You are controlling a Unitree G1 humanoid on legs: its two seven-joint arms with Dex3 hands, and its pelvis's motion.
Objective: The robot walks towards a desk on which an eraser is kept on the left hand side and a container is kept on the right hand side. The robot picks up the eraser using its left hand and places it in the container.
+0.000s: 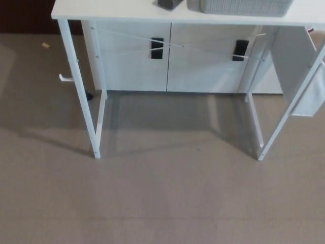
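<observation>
A white desk (117, 14) with thin white legs stands ahead on the brown floor. At the top edge of the head view a dark grey eraser (169, 4) lies on the desktop, only its lower part showing. To its right sits a grey ribbed container (244, 6), cut off by the top of the picture. Neither of my hands nor any part of my arms shows.
White cabinets (172, 63) with black handles (157, 47) stand behind the desk. A white side panel (304, 76) hangs at the desk's right end. A white hook (65, 78) sticks out from the left leg. Brown floor (162, 203) lies between me and the desk.
</observation>
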